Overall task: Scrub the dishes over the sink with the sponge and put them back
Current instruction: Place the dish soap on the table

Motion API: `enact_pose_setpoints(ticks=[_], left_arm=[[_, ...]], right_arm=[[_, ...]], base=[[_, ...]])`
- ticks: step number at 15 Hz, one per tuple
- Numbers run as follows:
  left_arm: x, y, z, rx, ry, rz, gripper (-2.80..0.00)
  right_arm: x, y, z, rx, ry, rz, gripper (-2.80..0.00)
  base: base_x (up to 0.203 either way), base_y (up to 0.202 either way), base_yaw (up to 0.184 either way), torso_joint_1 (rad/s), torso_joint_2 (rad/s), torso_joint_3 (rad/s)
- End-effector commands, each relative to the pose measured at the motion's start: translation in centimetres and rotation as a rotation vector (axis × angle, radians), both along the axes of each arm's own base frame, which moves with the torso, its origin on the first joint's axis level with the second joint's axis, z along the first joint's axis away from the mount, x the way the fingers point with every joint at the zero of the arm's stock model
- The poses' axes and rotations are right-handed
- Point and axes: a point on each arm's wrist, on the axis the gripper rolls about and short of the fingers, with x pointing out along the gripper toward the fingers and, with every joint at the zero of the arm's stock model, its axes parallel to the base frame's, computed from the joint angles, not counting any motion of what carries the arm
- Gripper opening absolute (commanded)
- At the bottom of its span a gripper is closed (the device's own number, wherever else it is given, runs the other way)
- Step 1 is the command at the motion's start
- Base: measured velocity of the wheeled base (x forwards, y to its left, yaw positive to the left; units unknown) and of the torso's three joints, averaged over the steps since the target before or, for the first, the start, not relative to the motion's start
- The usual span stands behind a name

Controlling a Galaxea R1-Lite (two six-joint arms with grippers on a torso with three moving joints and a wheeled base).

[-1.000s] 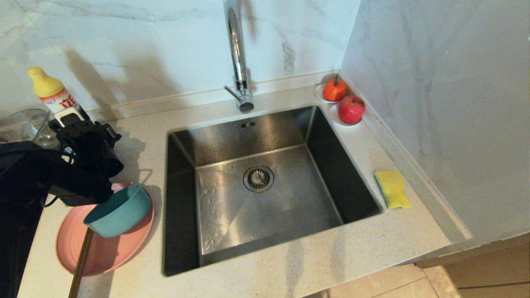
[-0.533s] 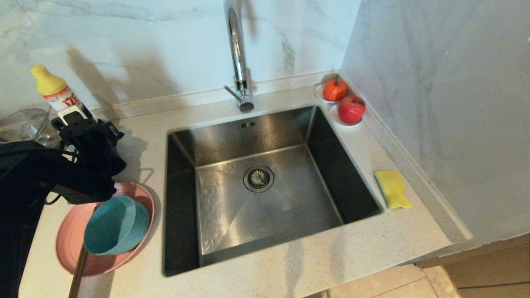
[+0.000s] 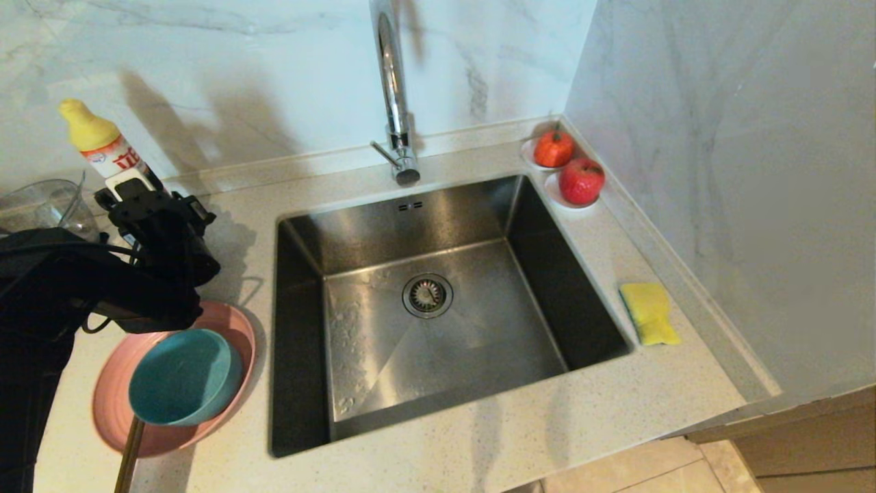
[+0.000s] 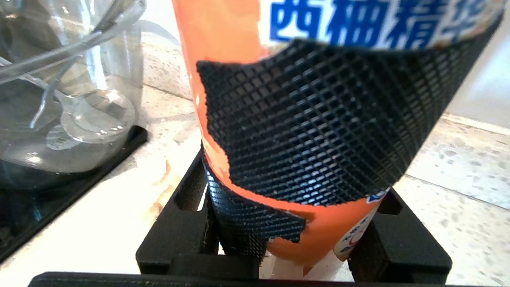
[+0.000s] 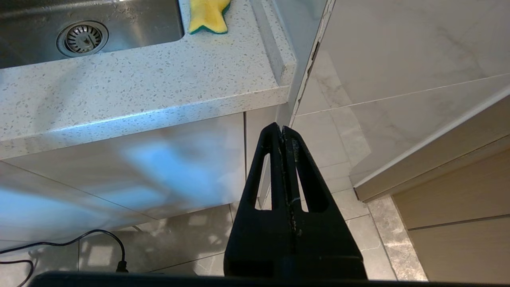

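My left gripper [image 3: 137,198] stands at the counter's back left, shut on an orange detergent bottle [image 3: 104,147] with a yellow cap. In the left wrist view the bottle [image 4: 318,119], wrapped in black grip mesh, fills the space between the gripper's [image 4: 295,227] fingers. In front of it the teal bowl [image 3: 181,376] sits upright on the pink plate [image 3: 229,329], with chopsticks [image 3: 129,455] at the plate's near edge. The yellow sponge [image 3: 649,313] lies on the counter right of the sink [image 3: 438,301]. My right gripper [image 5: 282,129] hangs shut and empty below the counter's front edge.
A clear glass bowl [image 3: 37,205] stands at the far left behind my left arm. The chrome faucet [image 3: 391,89] rises behind the sink. Two red fruits on small dishes [image 3: 568,171] occupy the back right corner. A wall runs along the counter's right side.
The teal bowl, tilted on its edge a second ago, has settled upright on the pink plate. My left gripper has drifted slightly right with the bottle.
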Motion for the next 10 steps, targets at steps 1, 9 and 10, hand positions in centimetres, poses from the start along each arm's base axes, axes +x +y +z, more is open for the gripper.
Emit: enact_pose_setpoints(ticks=[1,9,10], left_arm=[[-0.1,0.0,0.3,0.0,-0.014,0.003,-2.8],[0.3,0.0,-1.0,-0.007,0.014,0.001,0.0],[0.2,0.0,-0.8,-0.005,0.009,0.002,0.0]], right_arm=[[0.0,0.0,0.0,0.0,-0.001,0.0,-2.8],[0.0,0.0,0.0,0.0,0.0,0.0,-2.8],[0.0,0.0,0.0,0.0,-0.001,0.0,-2.8]], base=[[0.0,0.0,0.0,0.0,0.0,0.0],[0.0,0.0,0.0,0.0,0.0,0.0],[0.0,0.0,0.0,0.0,0.0,0.0]])
